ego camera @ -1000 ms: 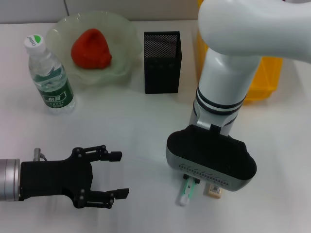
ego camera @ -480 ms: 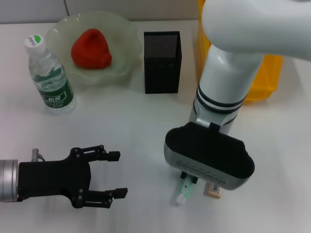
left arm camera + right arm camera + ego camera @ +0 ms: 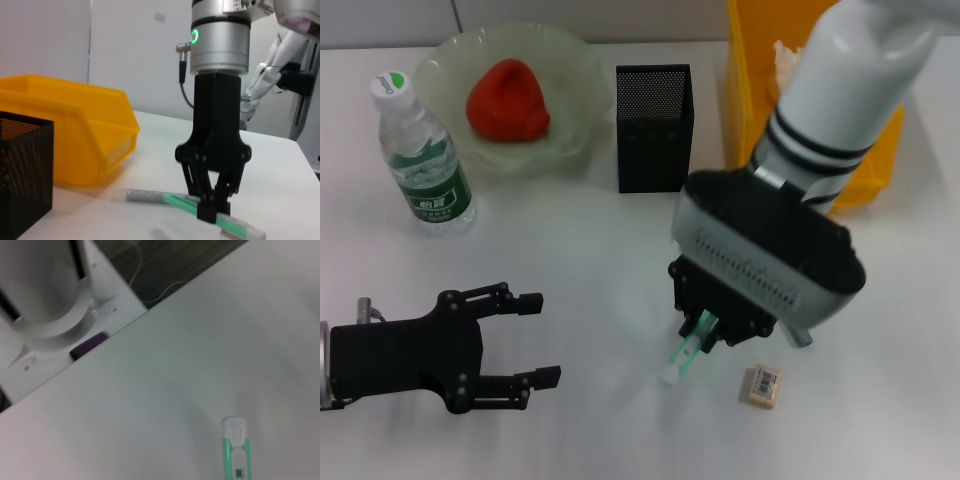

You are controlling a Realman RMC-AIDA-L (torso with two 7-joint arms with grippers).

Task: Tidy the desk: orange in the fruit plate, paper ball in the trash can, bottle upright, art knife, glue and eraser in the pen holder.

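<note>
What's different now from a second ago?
The right gripper has lifted the green knife off the table and swung back toward the pen holder, uncovering the eraser, which stays put. The left gripper drew back a little, open. Bottle, plate and bin are unchanged.

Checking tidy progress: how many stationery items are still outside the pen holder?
3: the green art knife gripped by the right gripper, and the eraser and a grey pen on the table beside it. Glue isn't visible; possibly hidden.

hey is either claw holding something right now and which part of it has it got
The right claw holds the green-and-white art knife, clamped partway along its body, with both ends sticking out. The left claw is open and holds nothing.
</note>
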